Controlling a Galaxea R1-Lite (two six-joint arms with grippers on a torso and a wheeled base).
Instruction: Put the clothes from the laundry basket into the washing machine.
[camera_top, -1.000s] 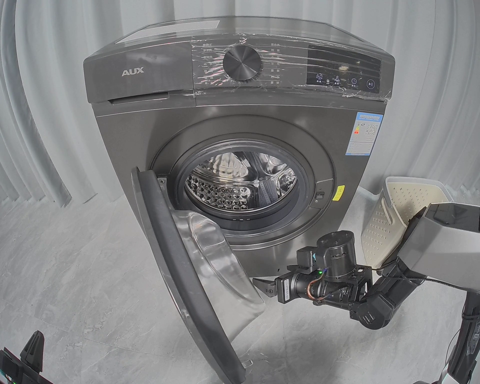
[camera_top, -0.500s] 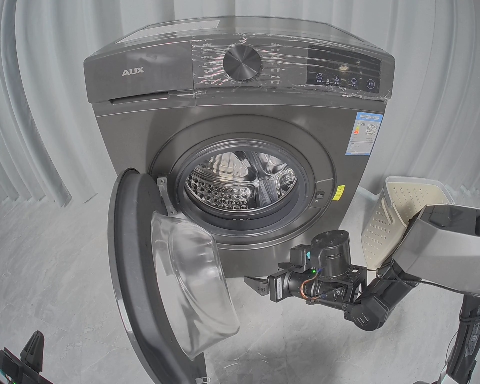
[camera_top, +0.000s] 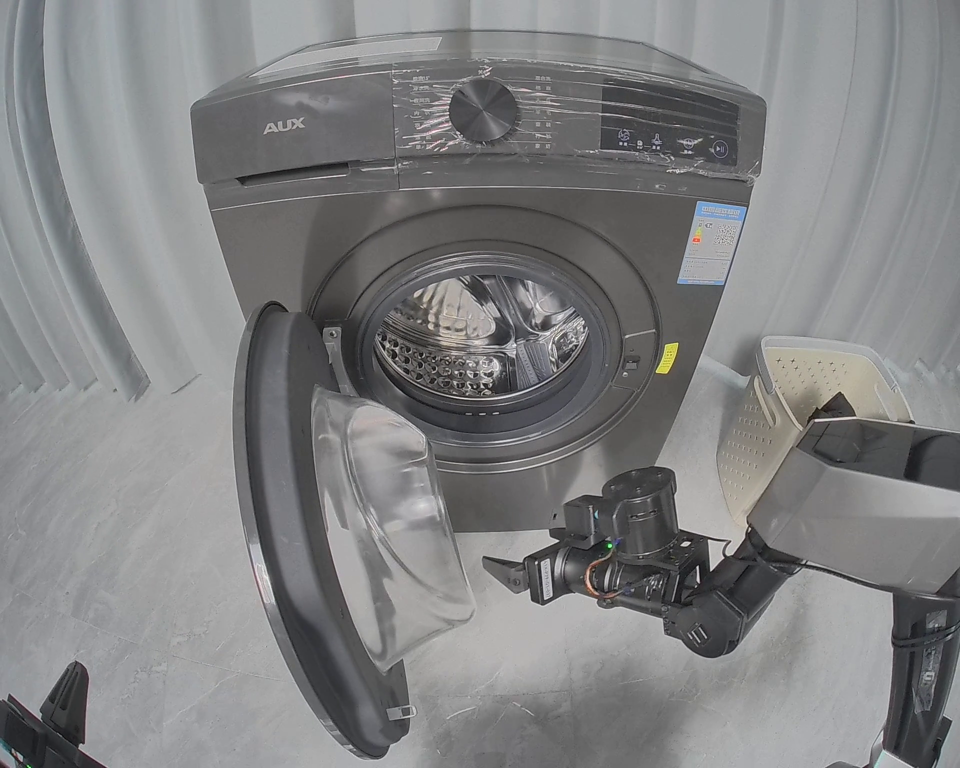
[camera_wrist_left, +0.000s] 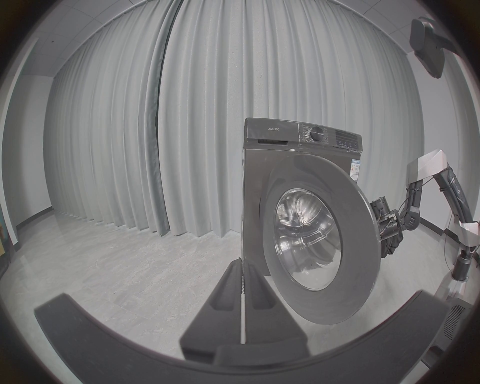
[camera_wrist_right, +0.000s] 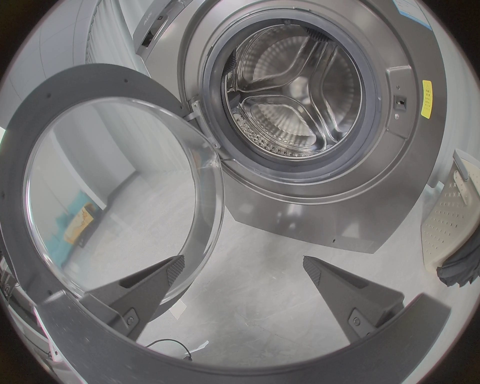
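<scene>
Front-loading washer (camera_top: 300, 260) standing on a pale marbled floor (camera_top: 120, 520) before a pleated curtain (camera_top: 90, 200).

The door (camera_top: 268, 500) is swung wide open on its hinge at the left of the opening. Its domed glass (camera_top: 390, 530) bulges toward the right gripper. The lower rim of the door sits low, near the floor.

The drum (camera_top: 470, 335) is exposed, showing perforated steel wall and raised ribs.

The basket (camera_top: 745, 450), white and perforated, stands on the floor just beside the washer's lower right corner. A dark cloth (camera_top: 835, 406) lies at its mouth. It is probably a garment, but the arm's grey cover hides most of it.

The right gripper (camera_top: 503, 573) hangs low in front of the washer, below the opening and to its right. It points toward the door glass and stands apart from both the glass and the washer. In the right wrist view its fingers (camera_wrist_right: 150, 285) are spread wide with nothing between them.

The left gripper (camera_wrist_left: 242, 262) is well off to the left of the washer, facing the outer face of the open door across bare floor. Its fingers are pressed together along their length and hold nothing.

A round dial (camera_top: 483, 108) sits at the centre of the control panel on top.
</scene>
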